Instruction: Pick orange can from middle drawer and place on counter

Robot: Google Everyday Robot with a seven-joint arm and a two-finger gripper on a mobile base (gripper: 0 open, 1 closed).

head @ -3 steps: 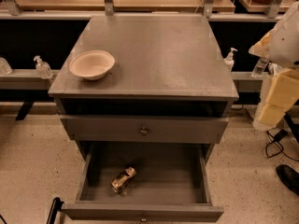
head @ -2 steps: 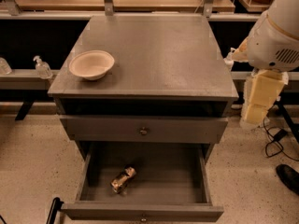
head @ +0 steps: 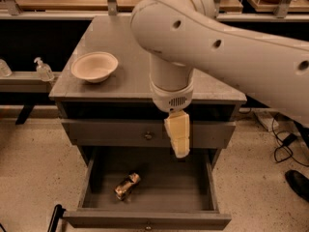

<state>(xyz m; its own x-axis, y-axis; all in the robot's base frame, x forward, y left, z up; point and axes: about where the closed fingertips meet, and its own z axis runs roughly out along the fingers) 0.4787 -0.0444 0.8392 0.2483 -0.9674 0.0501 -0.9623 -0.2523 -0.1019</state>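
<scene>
The orange can lies on its side on the dark floor of the open middle drawer, towards its left. The grey counter is the cabinet top above it. My arm reaches in from the upper right across the counter. My gripper hangs down in front of the cabinet, above the right half of the drawer, to the right of and above the can. It holds nothing that I can see.
A pale bowl sits on the counter's left side. A shut drawer front with a round knob is above the open drawer. Clear pump bottles stand on a ledge at the left. Cables lie on the floor at the right.
My arm has swung from the right edge of the view to the middle, across the counter. The gripper now hangs over the open drawer. The can and bowl have not moved.
</scene>
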